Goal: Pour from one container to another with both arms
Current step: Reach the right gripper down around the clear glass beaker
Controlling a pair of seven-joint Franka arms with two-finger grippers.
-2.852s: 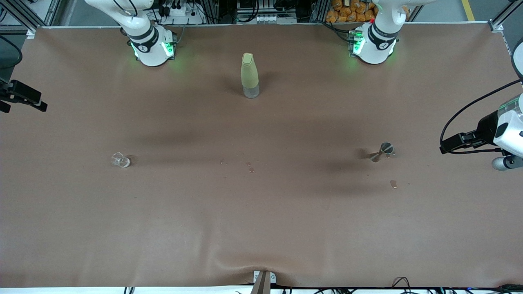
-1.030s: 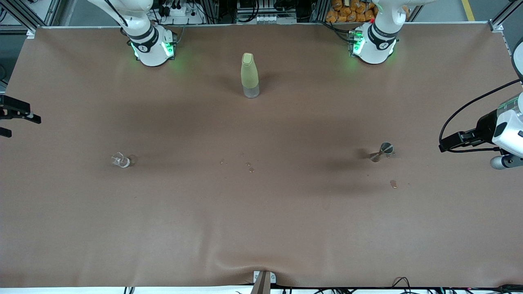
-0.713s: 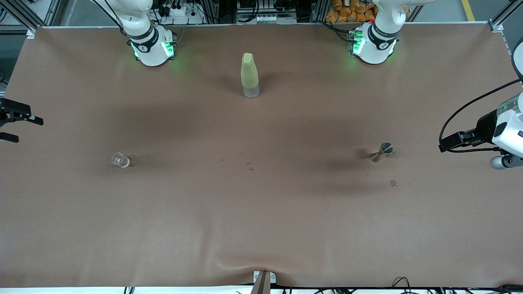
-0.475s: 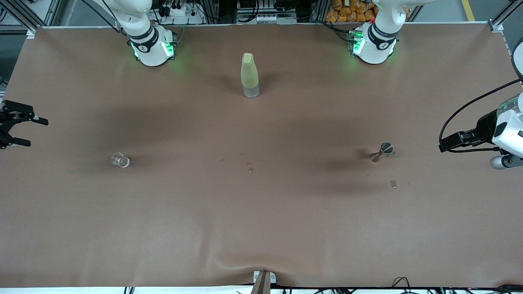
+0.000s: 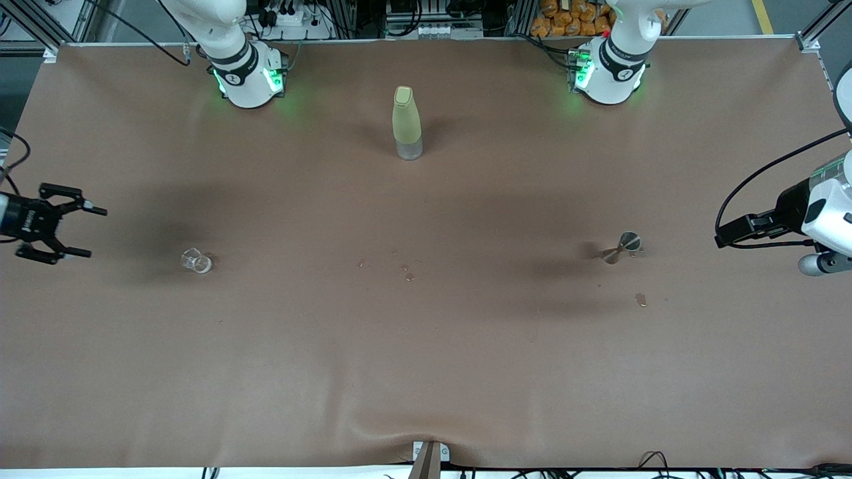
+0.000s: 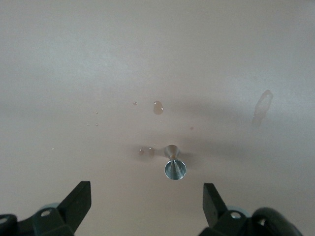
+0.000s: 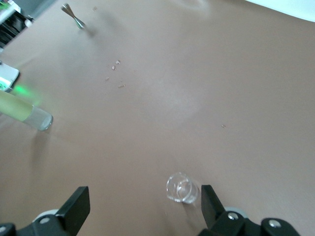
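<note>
Both grippers stand spread wide and hold nothing. The right gripper [image 5: 66, 231] hovers over the right arm's end of the table, its black fingers [image 7: 75, 206] framing the small clear glass cup [image 7: 181, 187] in the right wrist view; the cup [image 5: 195, 261] stands upright on the cloth just ahead of that gripper, apart from it. The approach from the side, with the jaws still well above the cup, looks aimed at a clasp around its body, which would leave the rim free for tipping.

The left gripper [image 6: 147, 206] can be seen clearly in the front view, where its black fingers show over the left arm's end of the table; its own camera shows the two fingers [image 6: 210, 200] parted, looking down on the steel jigger [image 6: 174, 164]. The jigger [image 5: 623, 246] stands upright toward the left arm's end of the table, well apart from the cup, its open cone facing up, ready to receive liquid. That arm appears to wait.

Nothing has been lifted, so the task is judged to be at its very start.

A tall yellow-green bottle [image 5: 407, 123] stands between the two bases, untouched. The table [image 5: 426, 372] is covered by a brown cloth, slightly rippled at the edge nearest the camera, with a few wet droplets [image 5: 407, 273] near the middle and one spot [image 5: 641, 299] close to the jigger. Cables and aluminium framing run along the base side.
</note>
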